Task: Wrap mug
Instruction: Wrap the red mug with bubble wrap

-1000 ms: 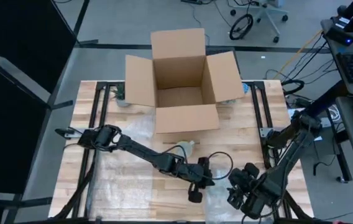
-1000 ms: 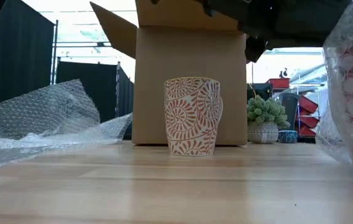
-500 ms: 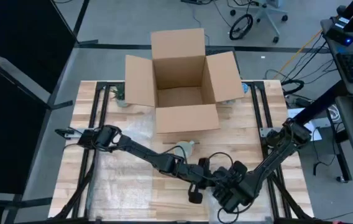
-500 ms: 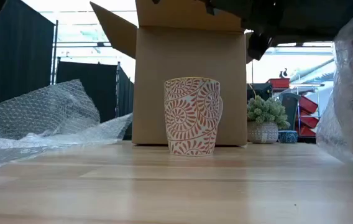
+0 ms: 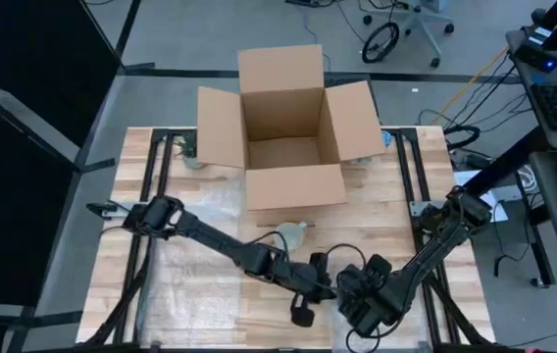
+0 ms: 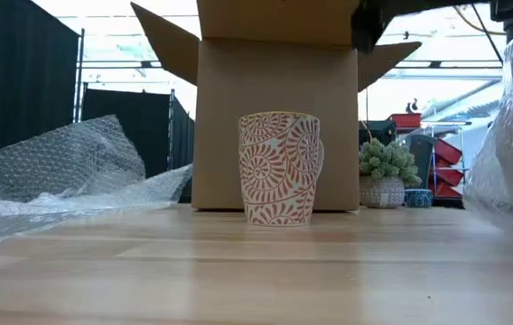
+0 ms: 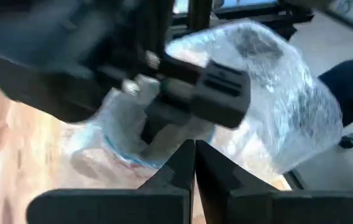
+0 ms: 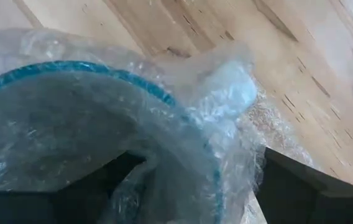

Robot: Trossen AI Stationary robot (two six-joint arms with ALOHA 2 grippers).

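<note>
The mug (image 6: 279,167), cream with red-orange swirls, stands upright on its base on the wooden table in front of the cardboard box; the high view shows the mug (image 5: 293,233) too. No gripper touches it. Near the table's front edge my right gripper (image 5: 359,299) is shut on a bundle of bubble wrap (image 8: 102,106) with a blue rim showing through. My left gripper (image 5: 303,312) is shut just left of it and has nothing visible between its fingers (image 7: 183,163). A loose bubble-wrap sheet (image 6: 58,171) lies on the table's left half. My right gripper has the bubble-wrap bundle between its two fingers (image 8: 301,180), one on each side of it. The wrap (image 8: 226,124) bulges out past the fingers and hides the places of contact. Whether the bundle rests on the table, I cannot tell.
The open cardboard box (image 5: 288,137) stands at the table's far edge, its flaps spread. Crumpled bubble wrap (image 5: 195,279) covers the table's left near part. Bare wood (image 6: 238,271) lies between the mug and the near edge.
My right gripper has moved toward the table's left, to the bundle beside my left gripper. My left gripper has shifted slightly toward the near edge. The mug has stayed where it was.
</note>
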